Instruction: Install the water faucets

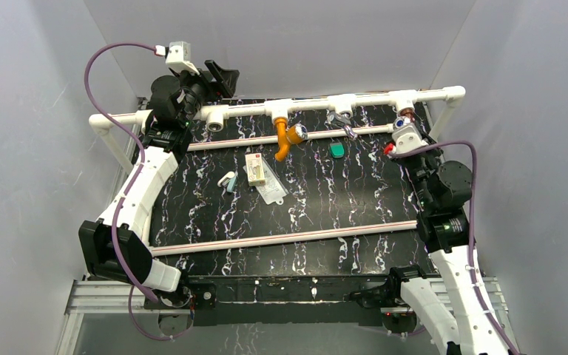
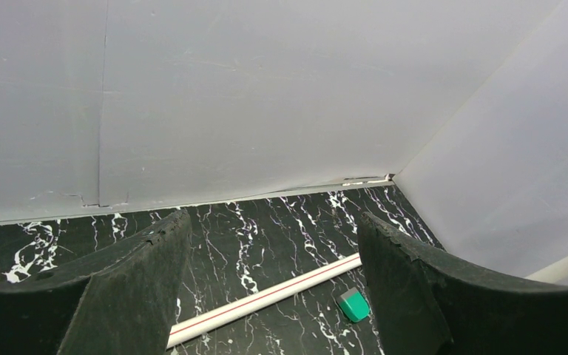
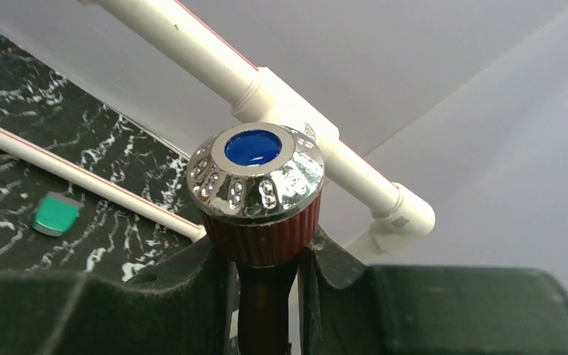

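A robot test cell in a lab

We see plain grey walls boxing in a black marbled surface, a white pipe rig along its far edge, two arms bolted to a metal frame at the near edge, and purple cables running to wrist cameras.

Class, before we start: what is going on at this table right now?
The right gripper is shut on the dark reddish-brown faucet, holding it close to the tee fitting at the right end of the white pipe. Whether it is screwed in cannot be told. The orange faucet already sits on the pipe farther left. The left gripper is open and empty, raised at the far left.
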